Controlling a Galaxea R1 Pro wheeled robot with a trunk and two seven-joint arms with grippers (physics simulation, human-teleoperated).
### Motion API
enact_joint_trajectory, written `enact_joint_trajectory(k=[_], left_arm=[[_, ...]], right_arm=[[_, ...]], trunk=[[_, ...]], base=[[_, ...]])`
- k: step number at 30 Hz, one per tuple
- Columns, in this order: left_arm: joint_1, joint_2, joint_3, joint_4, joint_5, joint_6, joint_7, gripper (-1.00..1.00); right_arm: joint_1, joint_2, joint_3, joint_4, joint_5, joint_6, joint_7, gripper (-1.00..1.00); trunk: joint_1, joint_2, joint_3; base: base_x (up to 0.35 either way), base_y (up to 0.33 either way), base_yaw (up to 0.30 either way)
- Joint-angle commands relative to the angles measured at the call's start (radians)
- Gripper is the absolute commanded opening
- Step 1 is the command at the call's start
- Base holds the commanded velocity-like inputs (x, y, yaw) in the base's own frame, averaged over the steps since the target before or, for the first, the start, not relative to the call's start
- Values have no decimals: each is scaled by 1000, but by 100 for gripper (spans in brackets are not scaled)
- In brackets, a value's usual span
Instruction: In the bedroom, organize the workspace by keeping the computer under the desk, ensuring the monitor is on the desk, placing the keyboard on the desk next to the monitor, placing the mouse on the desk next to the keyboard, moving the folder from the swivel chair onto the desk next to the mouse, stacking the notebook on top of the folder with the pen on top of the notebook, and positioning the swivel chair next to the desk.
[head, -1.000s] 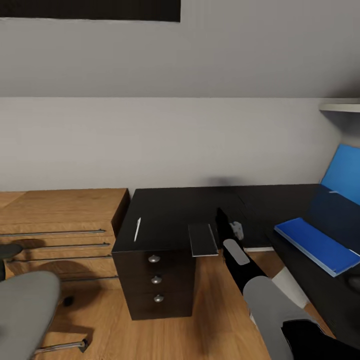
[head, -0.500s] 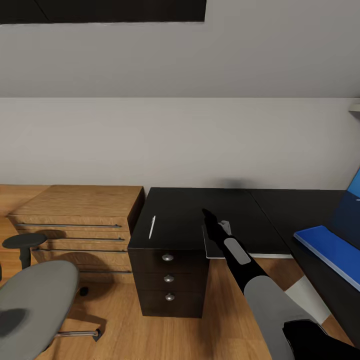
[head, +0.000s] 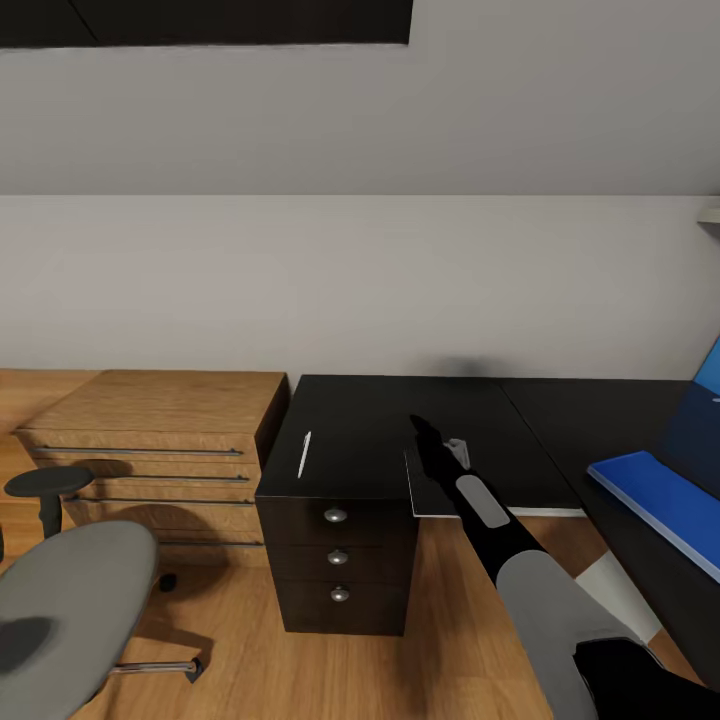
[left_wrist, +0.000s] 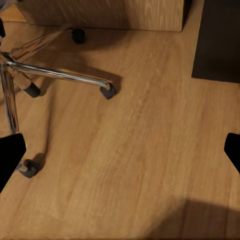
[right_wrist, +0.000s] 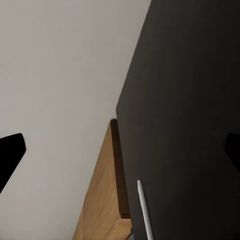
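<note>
The desk (head: 360, 425) has a black top and drawers with silver knobs. The white pen (head: 304, 453) lies near its left edge, and also shows in the right wrist view as the pen (right_wrist: 144, 210). The notebook (head: 418, 498) lies at the front edge, partly under my right arm. My right gripper (head: 425, 435) hovers open over the desk top (right_wrist: 190, 100), just past the notebook and right of the pen. The blue folder (head: 660, 500) rests on the desk's right wing. The swivel chair (head: 60, 600) stands at lower left. My left gripper (left_wrist: 120, 155) is open above the floor, near the chair's chrome base (left_wrist: 55, 75).
A low oak drawer unit (head: 150, 425) stands against the wall left of the desk, its side (right_wrist: 100, 200) seen past the desk edge. A blue panel (head: 712, 365) leans at the far right. Wood floor (head: 450, 640) lies between chair and desk.
The head view swung left a second ago, then held still. My right gripper has since crept slightly right over the desk. Nothing was picked up or released.
</note>
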Motion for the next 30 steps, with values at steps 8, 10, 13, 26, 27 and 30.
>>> enact_joint_trajectory(k=[8, 10, 13, 26, 27, 30], left_arm=[[0, 0, -8, 2, 0, 45, 55, 100], [0, 0, -8, 2, 0, 56, 66, 100], [0, 0, -8, 2, 0, 72, 83, 100], [0, 2, -6, 2, 2, 312, 89, 100], [0, 2, -6, 2, 2, 312, 89, 100], [0, 2, -5, 2, 2, 312, 90, 100]], right_arm=[[-1, -5, 1, 1, -8, 1, 33, 100], [-1, -5, 1, 1, -8, 2, 34, 100], [-1, -6, 1, 1, -8, 2, 35, 100], [-1, -6, 1, -1, -8, 6, 80, 100], [-1, -6, 1, -1, -8, 8, 83, 100], [-1, -5, 1, -1, -8, 8, 85, 100]], trunk=[[0, 0, -1], [0, 0, -1], [0, 0, -1], [0, 0, -1], [0, 0, -1], [0, 0, -1]], base=[[0, 0, 0], [-12, 0, 0], [-130, 0, 0], [-240, 0, 0], [-125, 0, 0], [-77, 0, 0]])
